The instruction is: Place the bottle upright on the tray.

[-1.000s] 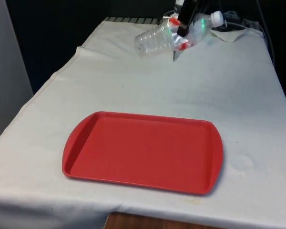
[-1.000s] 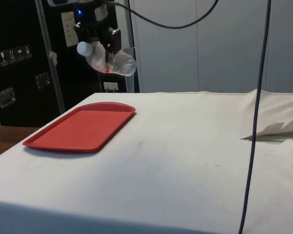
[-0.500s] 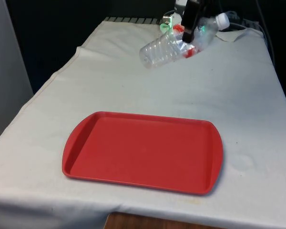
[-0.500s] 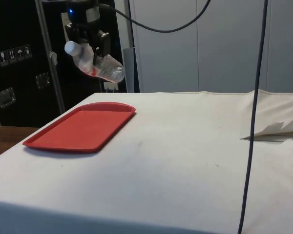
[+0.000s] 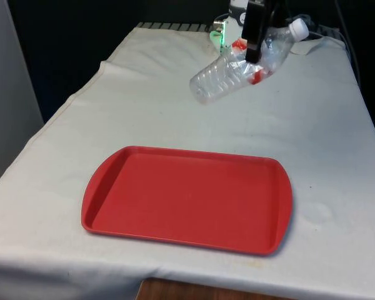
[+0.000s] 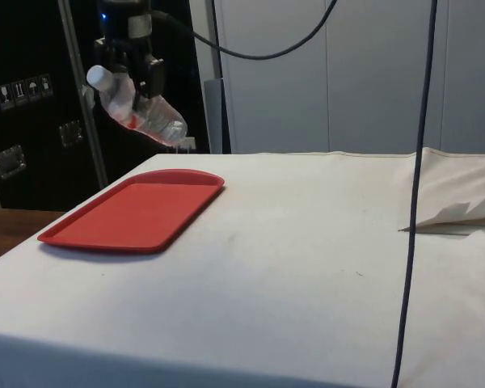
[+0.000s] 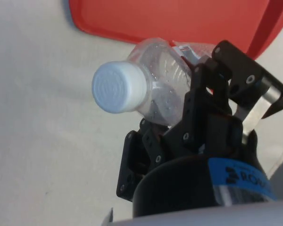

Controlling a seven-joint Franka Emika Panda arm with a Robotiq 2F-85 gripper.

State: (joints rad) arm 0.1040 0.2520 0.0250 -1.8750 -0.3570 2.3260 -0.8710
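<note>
Tray: the red tray [image 5: 187,199] lies flat on the white-clothed bench [image 5: 144,119] at its near end, nothing on it.
Bottle: the clear plastic bottle [image 5: 231,75] with a white cap [image 5: 298,27] and a red label hangs tilted in the air beyond the tray's far edge, cap up toward the front view's right, base lower.
Gripper: the black gripper [image 5: 255,44] is closed on the bottle, apparently near its shoulder, clear above the bench.
</note>
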